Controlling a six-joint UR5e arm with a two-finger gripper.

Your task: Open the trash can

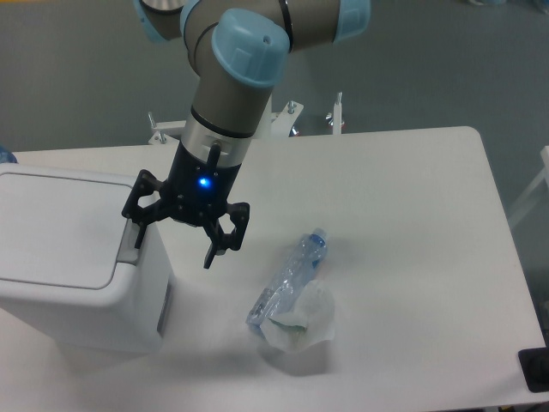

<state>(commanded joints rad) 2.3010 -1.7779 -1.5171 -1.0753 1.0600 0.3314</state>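
Trash can (64,266): one, lid down; one bottle (290,277); jaws spread

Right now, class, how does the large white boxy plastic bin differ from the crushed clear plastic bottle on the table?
The large white boxy plastic bin stands upright; the crushed clear plastic bottle lies on its side. The bin is opaque white and keeps its shape; the bottle is see-through and crumpled. The bin is much bigger than the bottle. Both rest on the white table.
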